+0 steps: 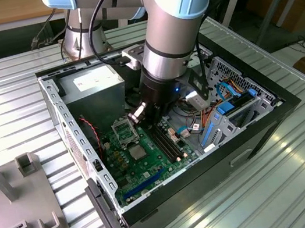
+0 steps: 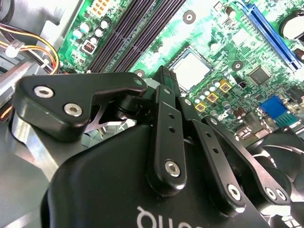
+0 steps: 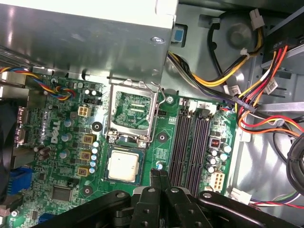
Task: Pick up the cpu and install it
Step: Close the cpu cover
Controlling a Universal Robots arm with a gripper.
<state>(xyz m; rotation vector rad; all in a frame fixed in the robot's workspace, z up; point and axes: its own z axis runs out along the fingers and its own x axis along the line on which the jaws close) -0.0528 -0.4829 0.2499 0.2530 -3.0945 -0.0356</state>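
Observation:
The cpu (image 3: 124,165) is a small grey square lying flat in its socket on the green motherboard (image 3: 61,156); it also shows as the cpu (image 2: 191,68) and the cpu (image 1: 137,152). The silver hinged socket frame (image 3: 132,111) stands swung open just beyond it. My gripper (image 3: 159,176) hovers above the board beside the cpu, on the side of the black memory slots (image 3: 190,147). Its black fingers (image 2: 164,80) are pressed together with nothing between them. In the exterior view my gripper (image 1: 154,124) reaches down into the open computer case (image 1: 261,124).
Bundled coloured cables (image 3: 256,90) run along the case on the far side of the memory slots. A metal power supply box (image 1: 97,82) fills the case's back corner. A grey fixture (image 1: 13,197) sits on the ribbed table at the exterior view's left.

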